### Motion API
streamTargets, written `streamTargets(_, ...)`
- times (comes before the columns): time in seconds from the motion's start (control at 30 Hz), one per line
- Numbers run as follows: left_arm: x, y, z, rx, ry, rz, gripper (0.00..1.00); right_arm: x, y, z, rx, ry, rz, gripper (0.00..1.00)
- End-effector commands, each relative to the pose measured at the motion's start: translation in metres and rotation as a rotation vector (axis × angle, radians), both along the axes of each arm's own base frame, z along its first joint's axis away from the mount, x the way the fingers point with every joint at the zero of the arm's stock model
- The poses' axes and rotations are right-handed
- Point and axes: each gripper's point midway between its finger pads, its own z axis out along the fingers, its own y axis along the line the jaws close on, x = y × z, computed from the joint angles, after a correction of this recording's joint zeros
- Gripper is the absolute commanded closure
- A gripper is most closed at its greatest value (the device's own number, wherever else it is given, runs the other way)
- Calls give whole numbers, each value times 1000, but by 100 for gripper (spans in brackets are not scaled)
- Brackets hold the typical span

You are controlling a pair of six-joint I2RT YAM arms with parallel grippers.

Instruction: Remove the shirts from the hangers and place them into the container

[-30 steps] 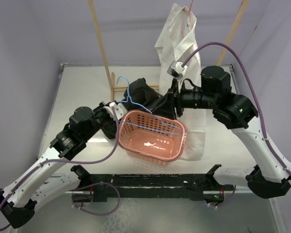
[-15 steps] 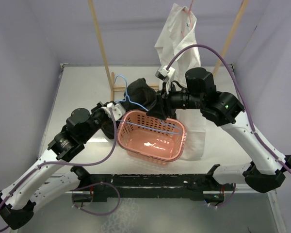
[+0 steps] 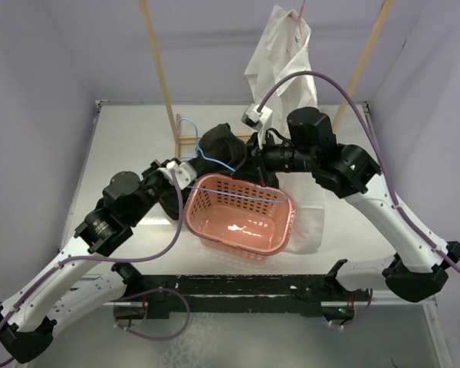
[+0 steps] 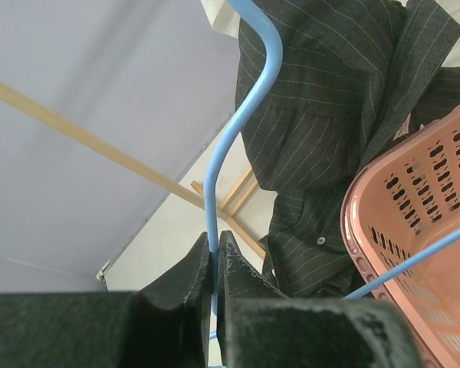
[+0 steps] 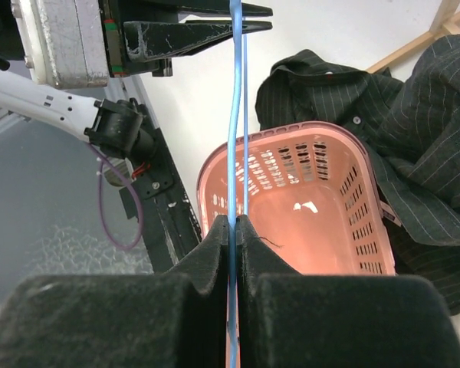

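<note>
jaws of left gripper [image 4: 213,261] and right gripper [image 5: 235,230] were clamped on the blue hanger [image 4: 238,123] over the basket [image 5: 284,165]. black shirt [image 4: 330,100] lay behind it, apparently freed; next, the hanger needed setting aside and the shirt lifting into the basket.

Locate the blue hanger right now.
Top view, centre: the blue hanger stretches over the pink basket, its hook by the black shirt behind. The left gripper and right gripper both clamp its wire.

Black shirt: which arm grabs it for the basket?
Left, probably. Both claws are shut on the blue hanger, but the left claw faces the black shirt directly; the right claw faces the laundry basket, shirt off to one side.
</note>
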Motion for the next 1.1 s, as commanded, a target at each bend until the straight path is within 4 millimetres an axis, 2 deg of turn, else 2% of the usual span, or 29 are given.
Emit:
streamTargets(0.0,1,2,25,-110,-47,33,86,9,-4,12,24,-53,-67,100)
streamTargets(0.17,4,9,24,-165,-10,96,70,22,-13,24,69,-72,-196,100)
streamTargets(0.33,-3,20,43,-274,-17,134,57,40,-18,33,97,-94,-309,100)
streamTargets(0.47,-20,24,60,-374,-52,92,55,63,-23,52,122,-168,-408,100)
streamTargets(0.57,-27,28,64,-419,-81,75,50,80,-24,75,140,-242,-464,100)
streamTargets(0.8,-22,19,39,-382,-5,73,51,141,-44,134,119,-494,-713,100)
streamTargets(0.9,-21,14,36,-384,16,58,52,162,-45,145,118,-537,-762,100)
streamTargets(1.07,-24,20,39,-404,-1,75,52,195,-51,155,144,-590,-837,100)
